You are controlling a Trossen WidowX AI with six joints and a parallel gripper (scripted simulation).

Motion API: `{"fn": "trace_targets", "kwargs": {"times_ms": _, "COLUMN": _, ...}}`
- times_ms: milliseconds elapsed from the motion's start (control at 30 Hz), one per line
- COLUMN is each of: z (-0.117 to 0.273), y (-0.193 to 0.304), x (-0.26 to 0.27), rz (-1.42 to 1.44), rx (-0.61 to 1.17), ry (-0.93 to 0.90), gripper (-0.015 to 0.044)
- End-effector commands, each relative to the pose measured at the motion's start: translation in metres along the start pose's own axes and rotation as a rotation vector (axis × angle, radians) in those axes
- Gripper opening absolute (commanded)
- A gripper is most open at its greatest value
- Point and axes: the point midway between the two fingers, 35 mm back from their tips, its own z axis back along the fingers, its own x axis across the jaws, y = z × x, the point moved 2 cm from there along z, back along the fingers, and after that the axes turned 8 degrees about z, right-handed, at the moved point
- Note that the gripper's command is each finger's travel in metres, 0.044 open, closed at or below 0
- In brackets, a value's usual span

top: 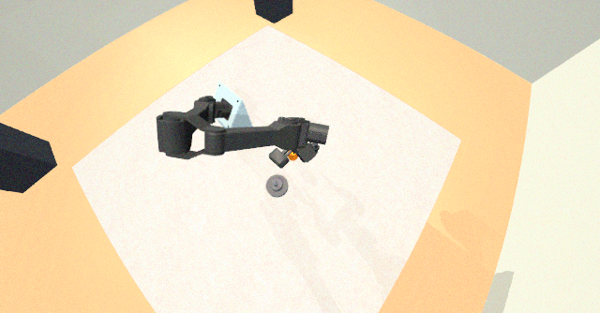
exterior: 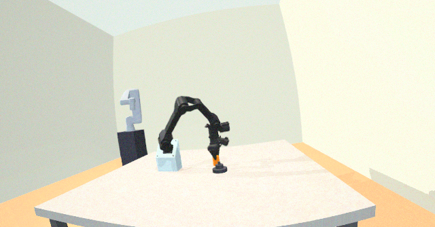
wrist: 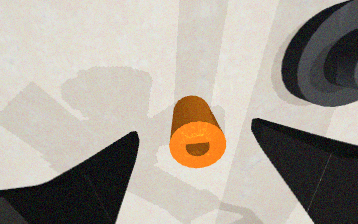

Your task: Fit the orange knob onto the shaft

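Note:
The orange knob stands upright on the table, its D-shaped hole facing up; in the wrist view the hole's flat side is toward the top of the picture. My gripper is open, its fingertips apart on either side of the knob, with gaps on both sides in the wrist view. The dark round pedestal stands beside the knob, at the upper right in the wrist view, where it is cut off. Its shaft is small in the top view; its flat side cannot be made out.
The arm's pale blue base block stands on the table to the left. Beyond the table in the exterior view, a grey arm-like machine stands on a dark box. Arm shadows fall on the table.

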Motion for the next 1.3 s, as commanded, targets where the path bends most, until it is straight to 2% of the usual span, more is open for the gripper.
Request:
{"fn": "trace_targets", "kwargs": {"times_ms": 0, "z": -0.010, "y": 0.004, "x": 0.001, "rz": 0.015, "rx": 0.010, "ry": 0.008, "gripper": 0.0440}}
{"fn": "trace_targets", "kwargs": {"times_ms": 667, "z": -0.039, "y": 0.007, "x": 0.000, "rz": 0.014, "rx": 0.012, "ry": 0.013, "gripper": 0.0440}}
{"fn": "trace_targets", "kwargs": {"times_ms": 1000, "z": -0.039, "y": 0.007, "x": 0.000, "rz": 0.014, "rx": 0.012, "ry": 0.013, "gripper": 0.0177}}
{"fn": "trace_targets", "kwargs": {"times_ms": 1200, "z": -0.039, "y": 0.007, "x": 0.000, "rz": 0.014, "rx": 0.012, "ry": 0.013, "gripper": 0.0138}}
{"fn": "trace_targets", "kwargs": {"times_ms": 1267, "z": -0.038, "y": 0.006, "x": 0.000, "rz": 0.014, "rx": 0.011, "ry": 0.013, "gripper": 0.0085}}
